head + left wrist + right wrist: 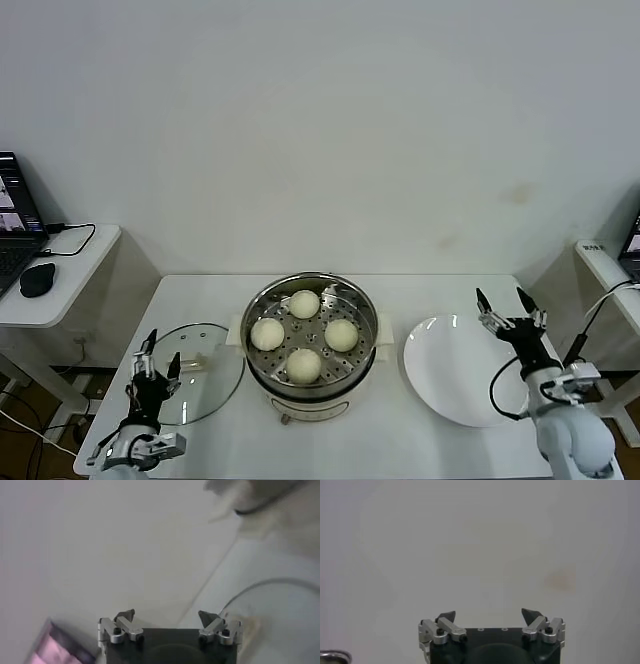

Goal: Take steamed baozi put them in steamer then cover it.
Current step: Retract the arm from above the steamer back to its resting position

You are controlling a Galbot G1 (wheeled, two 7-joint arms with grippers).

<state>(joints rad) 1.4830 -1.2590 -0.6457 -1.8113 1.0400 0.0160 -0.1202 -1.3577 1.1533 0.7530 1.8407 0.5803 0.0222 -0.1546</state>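
The steamer (262, 308), a shiny steel pot on a cream base, stands mid-table. Several round cream-white baozi lie on its perforated tray, among them one at the back (304, 304) and one at the front (303, 365). The steamer is uncovered. Its clear glass lid (212, 385) lies flat on the table to the left. My left gripper (163, 350) (167, 615) is open and empty above the lid's left edge, and the lid's rim (270, 582) shows beyond it. My right gripper (500, 296) (489, 614) is open and empty, raised over the right rim of the white plate (450, 385).
The plate is bare and lies right of the steamer. A side table (90, 250) at the far left carries a laptop (12, 225) and a mouse (37, 280). Another small table (603, 262) with cables stands at the far right.
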